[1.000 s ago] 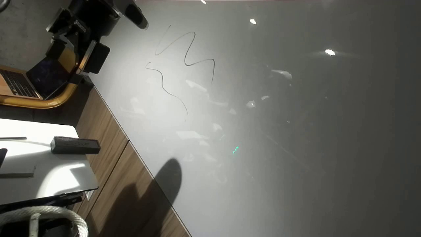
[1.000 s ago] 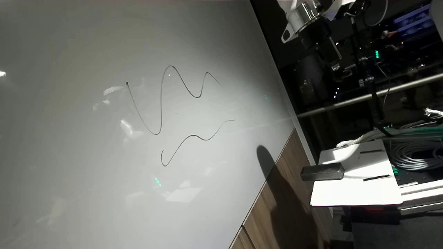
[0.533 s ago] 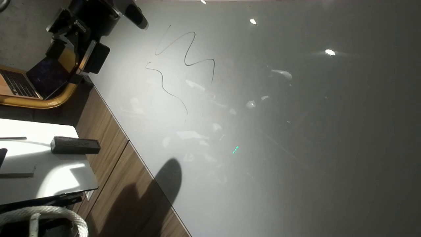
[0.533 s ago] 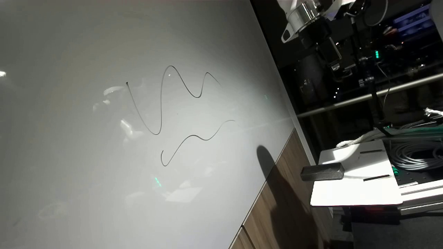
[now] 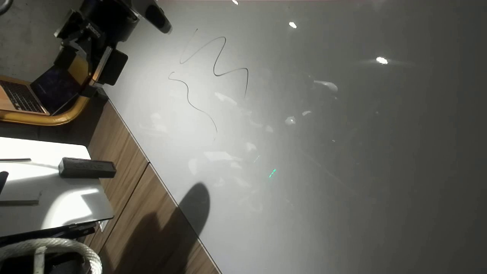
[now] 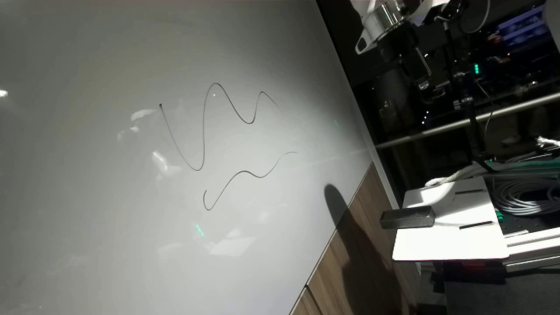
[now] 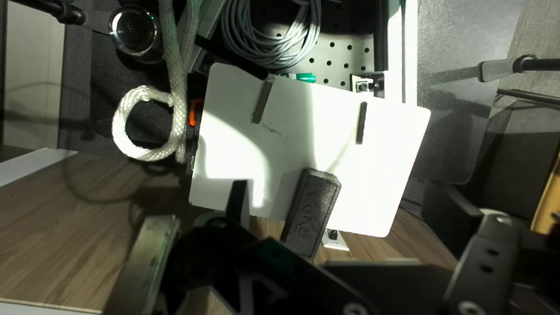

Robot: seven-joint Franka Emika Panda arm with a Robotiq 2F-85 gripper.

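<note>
My gripper [image 7: 341,208] is open, its fingers spread wide with nothing between them. In the wrist view a dark rectangular eraser [image 7: 311,210] with raised lettering lies on a white plate [image 7: 376,183], one end jutting past the plate's edge. One gripper arm hides the eraser's near end. The gripper appears at the upper left of an exterior view [image 5: 89,72], well apart from the eraser [image 5: 87,168]. A large glossy whiteboard [image 5: 342,171] carries two thin black wavy lines, an upper line [image 6: 204,135] and a lower line [image 6: 245,171].
Wooden panels [image 5: 125,179] border the whiteboard, with a shadow across them. Beside the plate are a looped white rope [image 7: 124,140], a coil of grey cable [image 7: 271,48] and a green-capped marker [image 7: 306,77]. A laptop [image 5: 23,95] sits near the gripper in an exterior view.
The gripper has shifted only very slightly and stays open. Eraser, plate and wavy lines are where they were.
</note>
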